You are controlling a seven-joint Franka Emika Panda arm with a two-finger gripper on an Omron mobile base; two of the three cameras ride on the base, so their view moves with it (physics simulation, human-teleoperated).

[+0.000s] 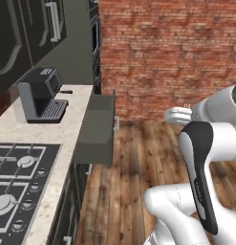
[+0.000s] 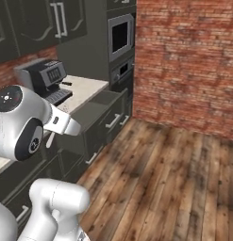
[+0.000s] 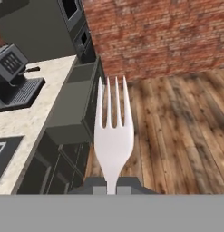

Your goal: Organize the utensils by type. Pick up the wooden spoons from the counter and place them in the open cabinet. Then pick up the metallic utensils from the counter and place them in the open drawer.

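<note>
The end effector (image 3: 112, 189) is clamped on the fork (image 3: 113, 136), apparently by the handle near the head, so it could pivot and miss the open drawer (image 3: 75, 106) ahead-left.

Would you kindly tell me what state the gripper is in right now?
Gripper: shut on the white fork, tines pointing away from the hand, towards the open drawer.
</note>
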